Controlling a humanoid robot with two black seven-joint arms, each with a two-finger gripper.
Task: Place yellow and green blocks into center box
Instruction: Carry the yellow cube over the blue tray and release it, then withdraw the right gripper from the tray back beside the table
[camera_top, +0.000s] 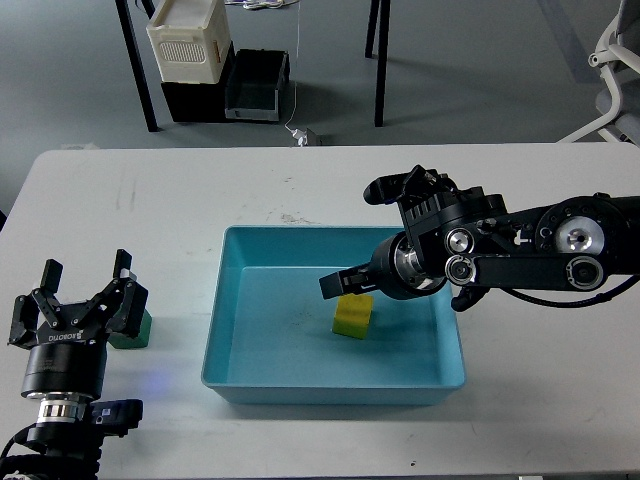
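Observation:
The yellow block lies on the floor of the teal center box, right of its middle. My right gripper hangs just above the block, open and no longer holding it. The green block sits on the white table left of the box, partly hidden behind my left gripper. That gripper is open and empty, its right-hand fingers just above the green block.
The white table ends at its far edge, with grey floor beyond. A white crate on black bins and table legs stand there. A white chair is at the top right.

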